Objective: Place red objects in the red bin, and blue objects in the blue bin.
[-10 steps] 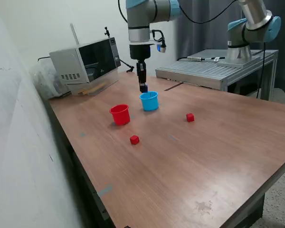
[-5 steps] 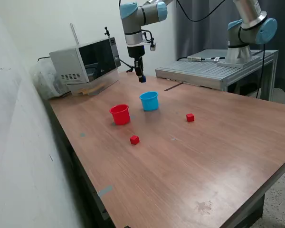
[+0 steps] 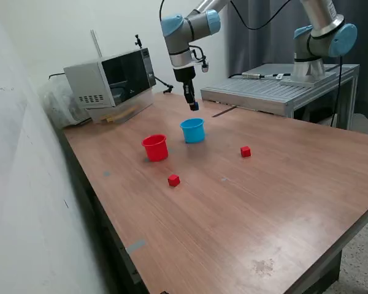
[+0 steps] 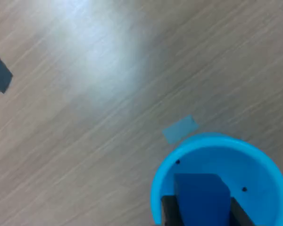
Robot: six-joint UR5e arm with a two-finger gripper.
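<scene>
The tool (image 3: 194, 106) grips a dark blue cube (image 4: 201, 199) above the light-blue cup (image 3: 192, 130); red cup (image 3: 155, 147) at its eight o'clock.

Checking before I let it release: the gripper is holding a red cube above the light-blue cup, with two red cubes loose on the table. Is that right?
Not quite: the cube in the gripper is dark blue, not red, as the wrist view shows. It does hang above the light-blue cup, and two red cubes lie loose on the table.
</scene>
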